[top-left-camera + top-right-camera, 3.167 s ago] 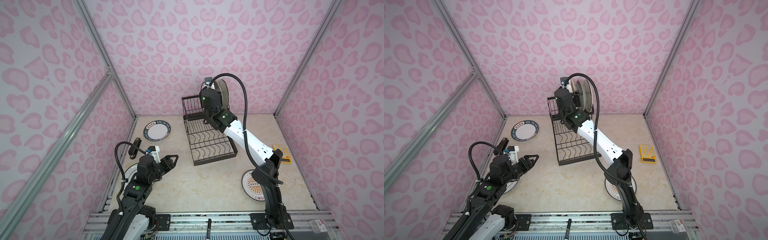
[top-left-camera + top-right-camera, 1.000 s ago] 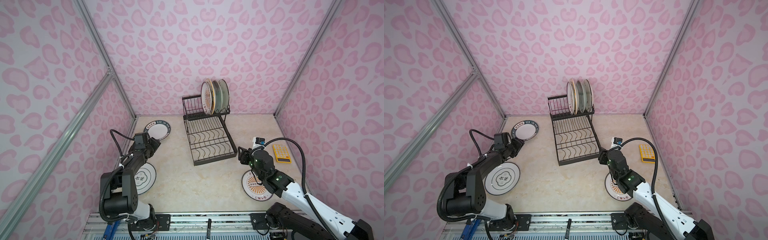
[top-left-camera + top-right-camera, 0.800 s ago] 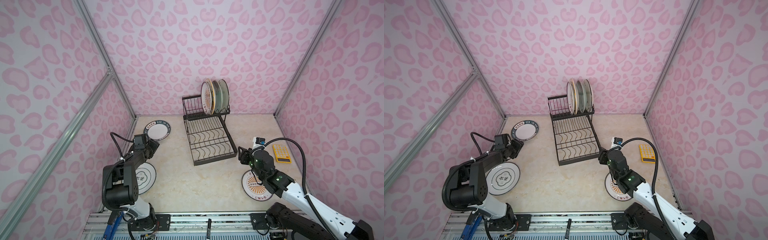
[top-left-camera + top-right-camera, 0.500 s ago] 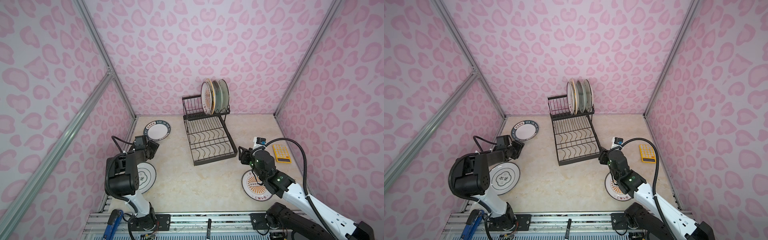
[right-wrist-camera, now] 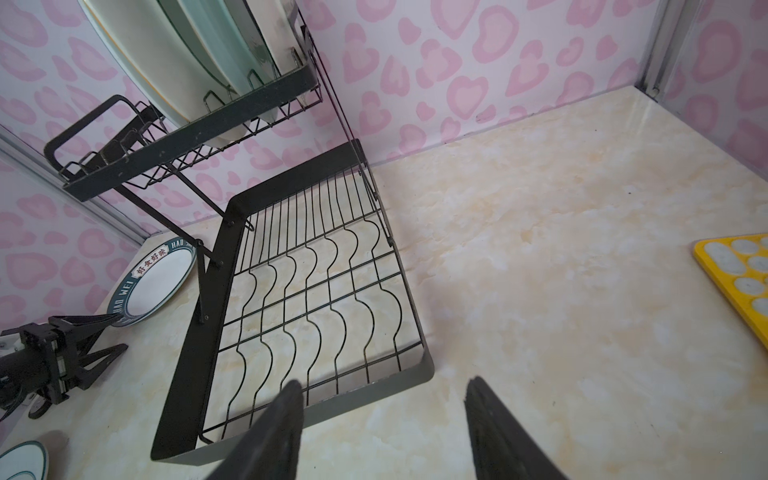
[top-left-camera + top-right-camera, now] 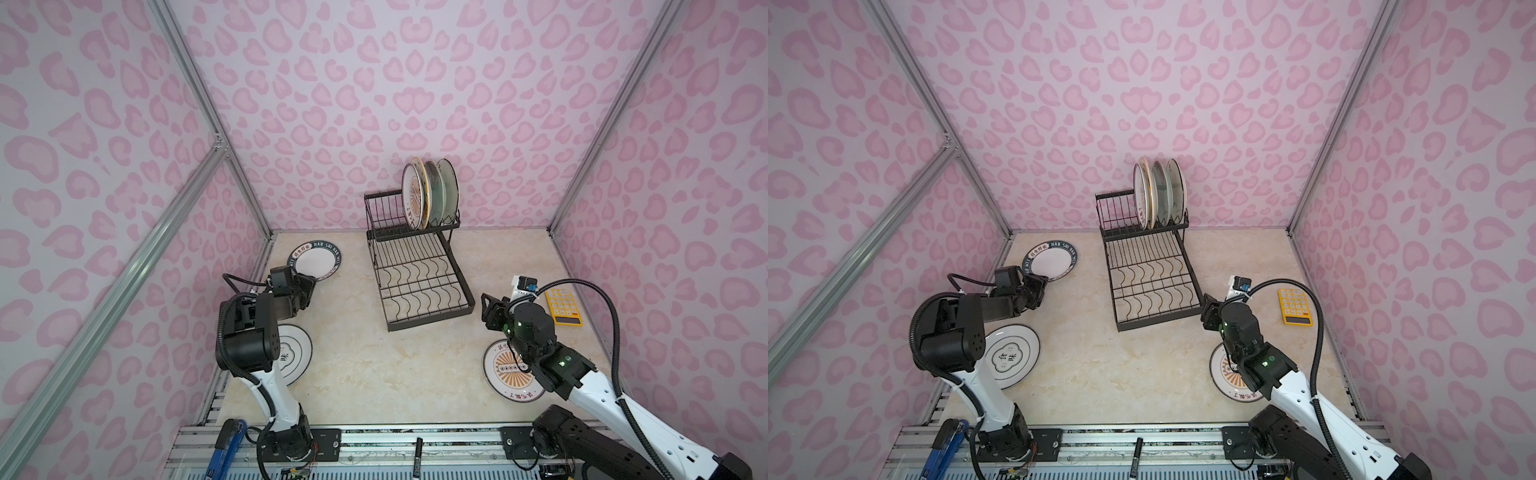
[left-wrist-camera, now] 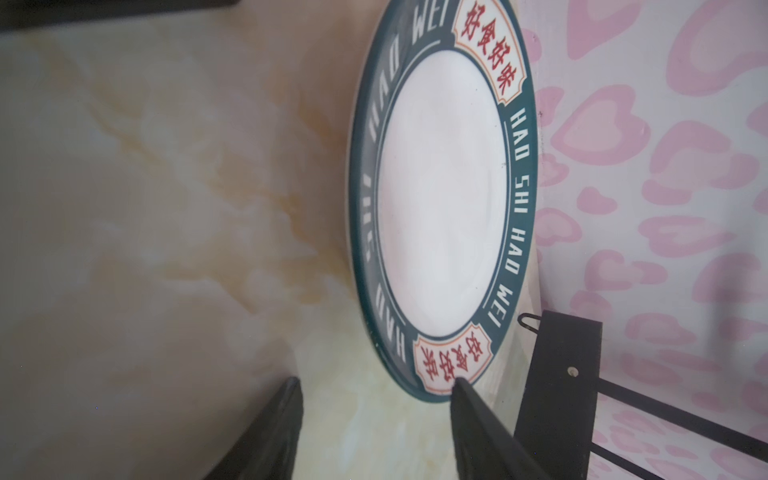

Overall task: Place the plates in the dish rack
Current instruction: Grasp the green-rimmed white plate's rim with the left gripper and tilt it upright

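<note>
The black wire dish rack (image 6: 432,322) (image 6: 1158,322) (image 5: 365,399) stands at the back middle, with four plates (image 6: 430,193) (image 6: 1158,195) (image 5: 199,54) upright in its upper tier. A plate with a dark lettered rim (image 6: 316,259) (image 6: 1050,259) (image 7: 440,199) (image 5: 151,282) lies flat at the back left. My left gripper (image 6: 309,286) (image 6: 1042,286) (image 7: 376,381) is open, low, at that plate's near rim, one fingertip over the rim. A white plate (image 6: 295,353) (image 6: 1013,355) lies under the left arm. My right gripper (image 6: 486,309) (image 6: 1208,311) (image 5: 385,382) is open and empty by the rack's front right corner, above an orange-sunburst plate (image 6: 511,370) (image 6: 1233,374).
A yellow calculator (image 6: 563,307) (image 6: 1295,307) (image 5: 739,274) lies at the right, beside the right arm. Pink patterned walls close in the back and both sides; the lettered plate lies close to the left wall. A black marker (image 6: 417,455) rests on the front rail.
The right arm has left a plate upright in the upper tier and drawn back to the front right. The left gripper has moved from the white plate up to the lettered plate's rim.
</note>
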Action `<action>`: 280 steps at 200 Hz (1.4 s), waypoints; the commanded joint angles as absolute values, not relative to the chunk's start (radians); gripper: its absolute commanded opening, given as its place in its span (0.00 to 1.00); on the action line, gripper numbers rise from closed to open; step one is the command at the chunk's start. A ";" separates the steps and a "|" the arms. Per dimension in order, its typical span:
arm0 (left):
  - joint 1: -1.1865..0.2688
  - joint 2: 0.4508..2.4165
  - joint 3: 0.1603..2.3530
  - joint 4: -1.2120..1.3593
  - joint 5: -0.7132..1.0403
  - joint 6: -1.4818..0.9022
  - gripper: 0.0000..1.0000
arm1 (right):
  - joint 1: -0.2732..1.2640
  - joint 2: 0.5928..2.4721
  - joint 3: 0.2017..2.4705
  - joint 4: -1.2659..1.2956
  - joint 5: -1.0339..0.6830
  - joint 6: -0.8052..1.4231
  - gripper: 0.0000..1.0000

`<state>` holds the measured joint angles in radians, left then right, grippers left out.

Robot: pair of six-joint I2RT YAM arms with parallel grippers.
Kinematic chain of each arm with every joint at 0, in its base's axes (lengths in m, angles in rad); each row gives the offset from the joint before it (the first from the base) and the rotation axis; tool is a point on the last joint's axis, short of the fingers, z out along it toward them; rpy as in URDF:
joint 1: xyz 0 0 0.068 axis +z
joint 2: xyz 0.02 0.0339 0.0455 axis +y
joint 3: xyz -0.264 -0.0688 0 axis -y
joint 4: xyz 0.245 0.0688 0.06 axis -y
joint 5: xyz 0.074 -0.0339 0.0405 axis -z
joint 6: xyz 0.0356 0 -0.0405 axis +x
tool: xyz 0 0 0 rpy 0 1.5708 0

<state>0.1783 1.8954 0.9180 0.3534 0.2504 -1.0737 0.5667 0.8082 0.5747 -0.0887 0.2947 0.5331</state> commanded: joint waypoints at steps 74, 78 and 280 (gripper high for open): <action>0.181 1.964 1.040 0.201 0.212 -1.067 0.48 | 0.548 0.777 0.559 -0.095 0.295 0.529 0.62; 0.182 1.966 1.046 0.200 0.211 -1.065 0.48 | 0.549 0.774 0.560 -0.097 0.295 0.528 0.62; 0.183 2.033 1.108 0.150 0.221 -1.069 0.13 | 0.524 0.693 0.538 -0.119 0.299 0.529 0.61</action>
<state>0.1829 2.0193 1.1088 0.2153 0.2398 -1.0889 0.5282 0.7021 0.5484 -0.1127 0.2905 0.5316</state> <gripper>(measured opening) 0.152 0.616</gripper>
